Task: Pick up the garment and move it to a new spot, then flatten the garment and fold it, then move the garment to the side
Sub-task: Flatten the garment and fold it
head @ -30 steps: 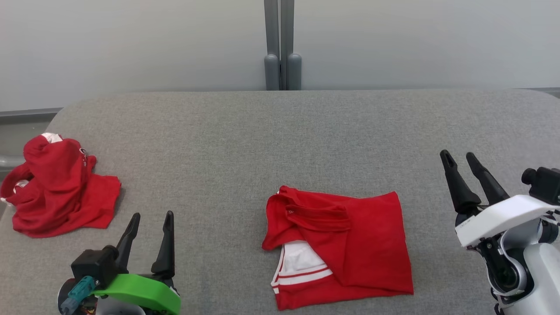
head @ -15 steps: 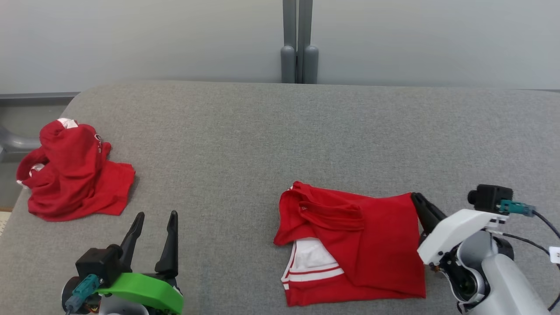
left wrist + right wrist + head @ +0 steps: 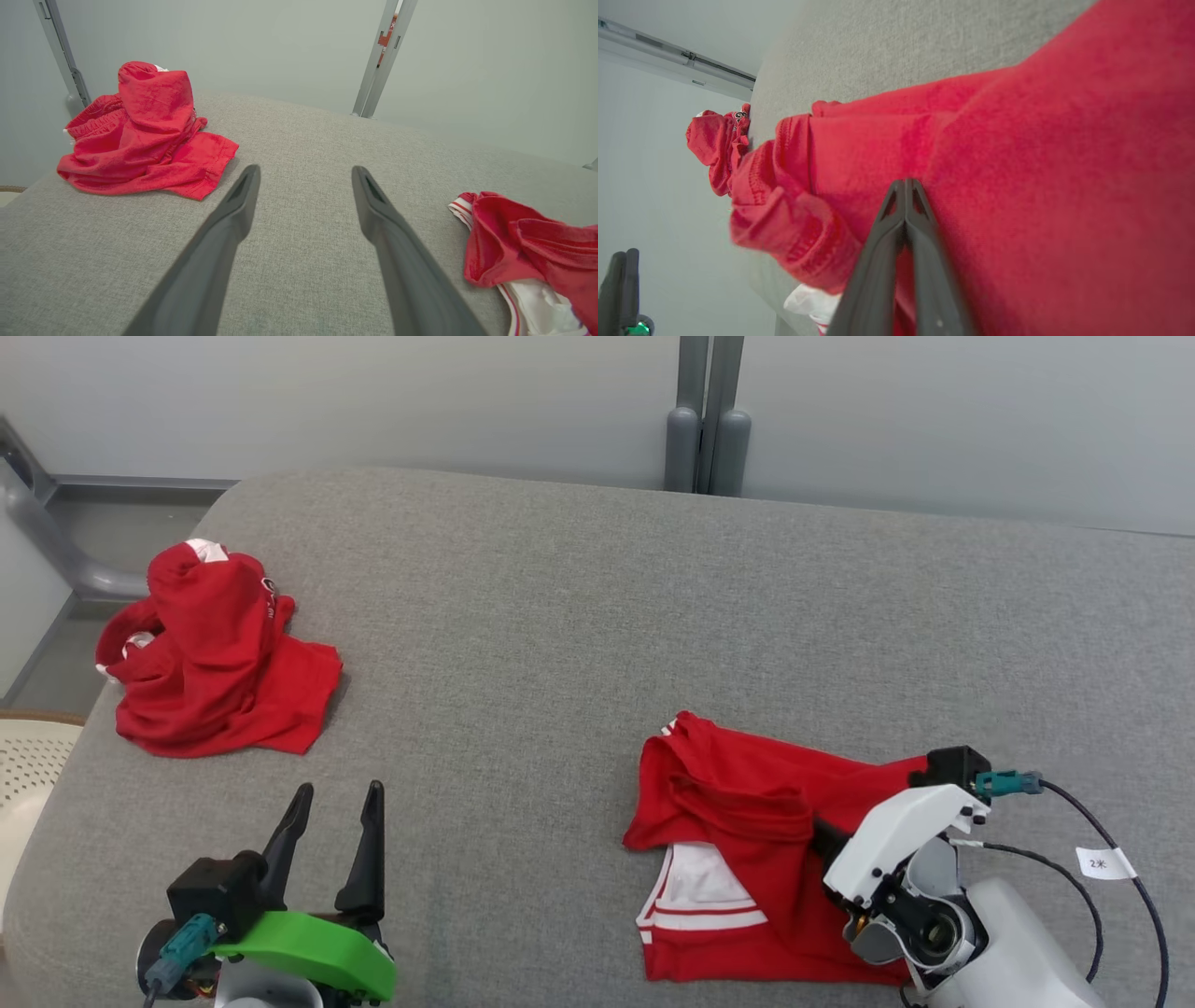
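On grey pad (image 3: pixel 560 616), right of centre and near the front edge: folded garment (image 3: pixel 738 821), red, white striped panel showing at its lower left. Versus a second ago: head camera panned, whole frame shifted, not counted as motion of things. Real change: right gripper (image 3: pixel 906 183) gone from standing clear over bare pad to the right of the garment, fingers spread, to lying in over the garment's right half, fingers pressed together. Same spot and same pose for left gripper (image 3: pixel 338 789): fingers spread wide, over bare pad at front left, touching nothing. Same for crumpled red garment (image 3: pixel 215 653) at the pad's far left, well apart from the folded one. View differences: in head view, right fingertips showing past left edge of white wrist housing (image 3: pixel 901 835); in right wrist view, tips plainly together, flat against red cloth, can't tell whether a fold is nipped between them. Left wrist view: open gap between left fingers, crumpled one to the left, folded one's corner to the right. Head view adds pale slatted basket (image 3: pixel 23 756) off the pad's left edge and tagged cable (image 3: pixel 1106 863) by the right wrist.
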You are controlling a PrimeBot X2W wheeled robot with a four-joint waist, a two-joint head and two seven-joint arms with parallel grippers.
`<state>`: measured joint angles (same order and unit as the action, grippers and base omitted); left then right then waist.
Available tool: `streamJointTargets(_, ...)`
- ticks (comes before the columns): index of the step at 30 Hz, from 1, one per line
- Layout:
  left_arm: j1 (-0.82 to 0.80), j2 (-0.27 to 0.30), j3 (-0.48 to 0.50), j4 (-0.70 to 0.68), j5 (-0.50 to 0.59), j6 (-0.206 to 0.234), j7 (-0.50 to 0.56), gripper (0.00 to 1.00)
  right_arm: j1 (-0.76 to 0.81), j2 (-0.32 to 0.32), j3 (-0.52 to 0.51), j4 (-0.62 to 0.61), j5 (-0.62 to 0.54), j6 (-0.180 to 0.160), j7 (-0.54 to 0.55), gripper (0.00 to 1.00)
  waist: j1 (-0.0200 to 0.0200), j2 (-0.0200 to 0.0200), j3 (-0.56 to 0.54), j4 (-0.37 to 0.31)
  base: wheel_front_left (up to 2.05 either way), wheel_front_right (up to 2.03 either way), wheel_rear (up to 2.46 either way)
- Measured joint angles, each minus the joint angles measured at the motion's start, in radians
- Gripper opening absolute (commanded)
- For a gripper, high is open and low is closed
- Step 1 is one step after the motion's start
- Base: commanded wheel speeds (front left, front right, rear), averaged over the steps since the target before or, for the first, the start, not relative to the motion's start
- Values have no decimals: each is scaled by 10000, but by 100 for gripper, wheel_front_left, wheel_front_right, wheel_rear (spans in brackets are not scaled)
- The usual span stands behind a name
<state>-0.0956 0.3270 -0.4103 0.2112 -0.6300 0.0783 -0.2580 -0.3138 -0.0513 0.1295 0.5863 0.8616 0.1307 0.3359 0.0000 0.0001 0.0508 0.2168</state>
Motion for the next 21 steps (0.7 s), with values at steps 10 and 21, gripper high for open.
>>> streamJointTargets(10, 1, 0, 15, 88, 0, -27, -2, 100, 894, 19, 2692, -1204, 3189, 0, 1168, 0, 0, -1, -43, -82, 0, 0, 0)
streamJointTargets(21, 32, 82, 50, 29, 0, 17, -2, 100, 978, -263, 3173, -3214, 3047, 0, 368, 0, 0, -1, -251, -628, 0, 0, 0)
